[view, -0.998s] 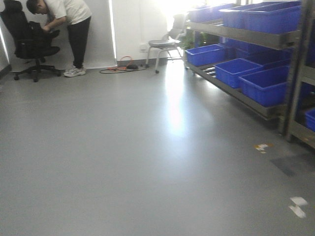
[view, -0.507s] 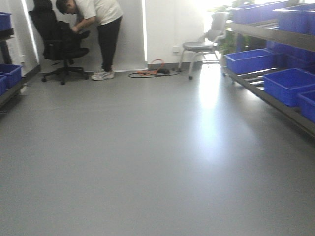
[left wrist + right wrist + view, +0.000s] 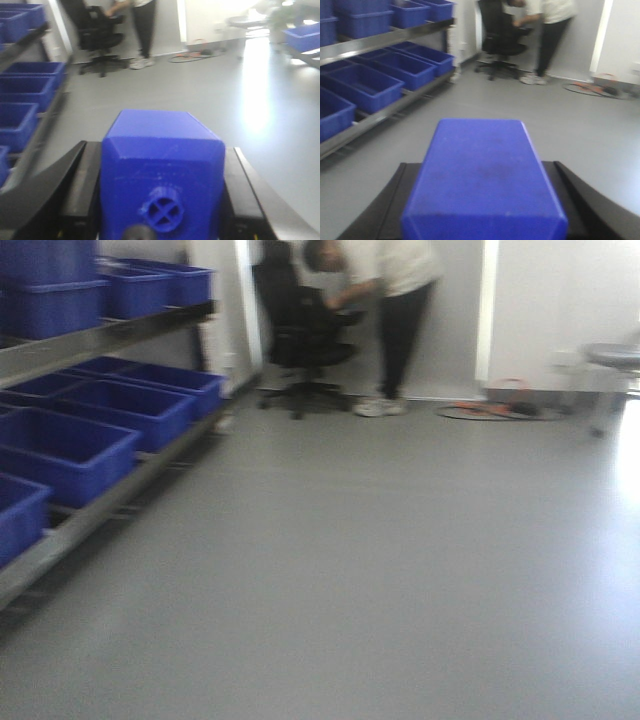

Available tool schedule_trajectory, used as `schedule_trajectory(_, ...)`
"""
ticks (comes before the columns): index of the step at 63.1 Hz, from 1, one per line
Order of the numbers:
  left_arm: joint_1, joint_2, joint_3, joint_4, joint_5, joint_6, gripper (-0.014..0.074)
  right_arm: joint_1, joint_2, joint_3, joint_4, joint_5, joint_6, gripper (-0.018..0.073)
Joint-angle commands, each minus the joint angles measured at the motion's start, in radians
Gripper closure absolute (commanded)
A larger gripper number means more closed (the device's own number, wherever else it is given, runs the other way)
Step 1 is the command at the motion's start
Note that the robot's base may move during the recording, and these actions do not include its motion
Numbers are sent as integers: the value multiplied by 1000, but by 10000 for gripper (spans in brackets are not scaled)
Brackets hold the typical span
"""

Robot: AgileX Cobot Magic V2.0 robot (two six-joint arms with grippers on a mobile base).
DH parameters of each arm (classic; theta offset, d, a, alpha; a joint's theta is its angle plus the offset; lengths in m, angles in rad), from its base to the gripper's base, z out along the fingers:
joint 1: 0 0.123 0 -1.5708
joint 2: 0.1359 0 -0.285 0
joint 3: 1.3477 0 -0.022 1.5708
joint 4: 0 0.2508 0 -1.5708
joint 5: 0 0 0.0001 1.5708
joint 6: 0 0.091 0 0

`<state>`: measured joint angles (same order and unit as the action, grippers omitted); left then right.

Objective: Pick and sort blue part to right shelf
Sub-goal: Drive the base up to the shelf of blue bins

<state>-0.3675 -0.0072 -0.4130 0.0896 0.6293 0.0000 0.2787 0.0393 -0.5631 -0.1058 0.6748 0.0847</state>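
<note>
At both wrists, left fingers [image 3: 84, 192] and right fingers [image 3: 580, 205] clamp blue parts [image 3: 162, 165] [image 3: 485, 175], long axes seemingly forward.

**Front view swings left: one rack out, another in**

A second ago the right-side rack filled the right edge of the front view. Half a second ago it had slid partway off, and now it is out of the frame. A left-side rack [image 3: 110, 502] with blue bins [image 3: 70, 455], only a sliver half a second ago, now covers the left third. The person [image 3: 395, 300] and black office chair [image 3: 300, 330] have moved from upper left to upper centre. The grey chair [image 3: 612, 355] sits cut off at the right edge, and the picture is blurrier.
</note>
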Motion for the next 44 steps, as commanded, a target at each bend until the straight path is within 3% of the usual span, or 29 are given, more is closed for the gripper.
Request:
schedule_trajectory(1,-5,-4,-29,0,-93,-6,293,-1,18,-27,-11,-98,-10,293)
schedule_trajectory(44,-5,-4,-29,0,-93,-6,293,-1,18,-27,-11,-98,-10,293)
